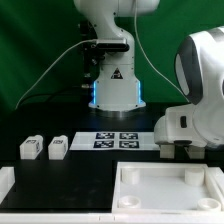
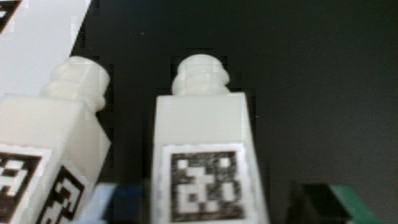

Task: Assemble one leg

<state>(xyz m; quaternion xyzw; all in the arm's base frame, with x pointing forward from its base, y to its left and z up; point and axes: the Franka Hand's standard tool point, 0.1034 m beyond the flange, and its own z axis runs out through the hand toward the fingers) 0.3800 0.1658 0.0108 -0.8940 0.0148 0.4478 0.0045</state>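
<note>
In the wrist view a white leg [image 2: 205, 140] with a threaded peg on its end and a square tag on its face stands between my fingers. My gripper [image 2: 228, 208] is open around it. A dark finger [image 2: 121, 205] is close on one side and a green-tipped finger [image 2: 338, 203] stands clear on the other. A second leg [image 2: 54, 135] stands right beside the first. In the exterior view my gripper [image 1: 181, 149] is low at the right and partly hides these legs. Two more legs [image 1: 31, 148] [image 1: 57, 148] stand at the left.
The marker board [image 1: 118, 140] lies at the table's middle, just left of my hand. The large white tray-like piece [image 1: 165, 172] lies in front. A white part [image 1: 5, 182] sits at the left edge. A white flat surface [image 2: 39, 45] shows behind the legs.
</note>
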